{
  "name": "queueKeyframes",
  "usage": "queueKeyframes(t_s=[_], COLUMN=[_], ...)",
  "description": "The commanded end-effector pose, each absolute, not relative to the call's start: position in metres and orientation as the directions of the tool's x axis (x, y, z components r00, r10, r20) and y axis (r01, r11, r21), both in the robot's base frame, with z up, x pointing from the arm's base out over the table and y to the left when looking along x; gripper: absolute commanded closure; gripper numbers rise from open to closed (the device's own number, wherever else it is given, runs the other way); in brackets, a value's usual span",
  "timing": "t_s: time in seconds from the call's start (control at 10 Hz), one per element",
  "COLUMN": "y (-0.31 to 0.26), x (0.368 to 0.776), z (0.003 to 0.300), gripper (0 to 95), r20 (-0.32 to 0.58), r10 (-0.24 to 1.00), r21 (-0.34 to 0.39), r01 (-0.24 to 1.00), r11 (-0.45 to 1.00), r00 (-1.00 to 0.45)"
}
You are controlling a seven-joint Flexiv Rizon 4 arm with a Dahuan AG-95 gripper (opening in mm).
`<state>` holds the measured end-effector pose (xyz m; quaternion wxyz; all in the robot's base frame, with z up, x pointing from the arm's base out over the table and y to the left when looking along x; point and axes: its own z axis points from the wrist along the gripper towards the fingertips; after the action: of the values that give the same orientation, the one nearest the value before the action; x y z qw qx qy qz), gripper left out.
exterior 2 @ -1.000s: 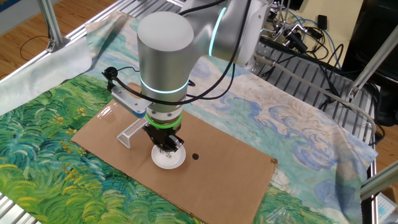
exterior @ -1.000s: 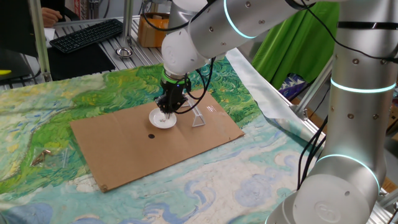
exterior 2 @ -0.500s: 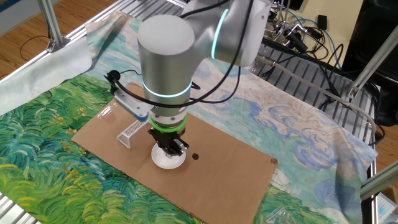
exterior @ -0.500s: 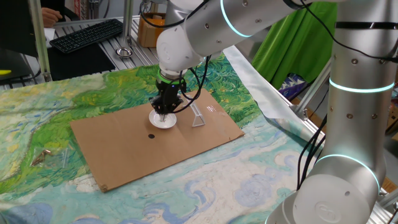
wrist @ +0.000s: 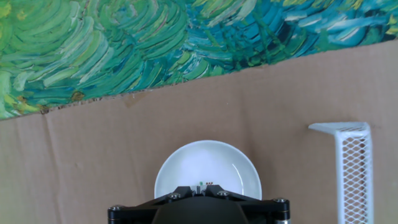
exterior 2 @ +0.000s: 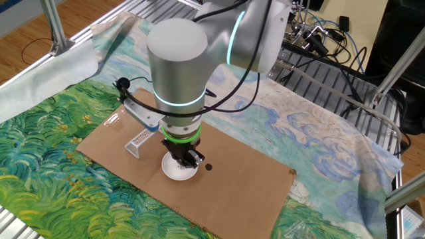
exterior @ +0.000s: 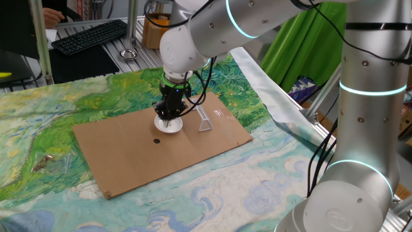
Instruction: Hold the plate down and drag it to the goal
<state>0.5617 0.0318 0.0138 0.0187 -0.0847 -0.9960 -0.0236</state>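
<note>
The plate (exterior: pixel 168 125) is a small white round dish lying on the cardboard sheet (exterior: pixel 129 161). It also shows in the other fixed view (exterior 2: pixel 176 170) and in the hand view (wrist: pixel 208 167). My gripper (exterior: pixel 169 118) points straight down with its fingers together, tips on the plate's middle; it also shows in the other fixed view (exterior 2: pixel 185 159) and at the bottom of the hand view (wrist: pixel 202 186). The goal, a white mesh angled bracket (exterior: pixel 205 121), stands on the cardboard just beside the plate, a small gap apart, as both the other fixed view (exterior 2: pixel 138 141) and the hand view (wrist: pixel 352 163) show.
A small black dot (exterior: pixel 156 140) is on the cardboard on the plate's other side, also visible in the other fixed view (exterior 2: pixel 208 166). A painted cloth (exterior: pixel 58 122) covers the table round the cardboard. A keyboard (exterior: pixel 90 33) lies at the back.
My gripper has shifted a little across the plate, away from the bracket and toward the black dot. The plate has barely moved.
</note>
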Motion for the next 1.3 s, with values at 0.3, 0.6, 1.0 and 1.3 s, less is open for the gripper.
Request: queueKeyframes(t_s=[0.3,0.6,1.0,1.3], y=[0.0324,0.0319,0.0319,0.0320], x=[0.5591,0.5584,0.5584,0.5586], z=[0.0134,0.0129,0.0129,0.0135], gripper=[95.0,95.0,95.0,57.0], r20=[0.038,0.031,0.033,0.034], r10=[0.163,0.153,0.145,0.152], r21=[0.042,0.035,0.022,0.009], r01=[0.165,0.154,0.146,0.152], r11=[0.985,0.988,0.989,0.988], r00=[-0.986,-0.988,-0.989,-0.988])
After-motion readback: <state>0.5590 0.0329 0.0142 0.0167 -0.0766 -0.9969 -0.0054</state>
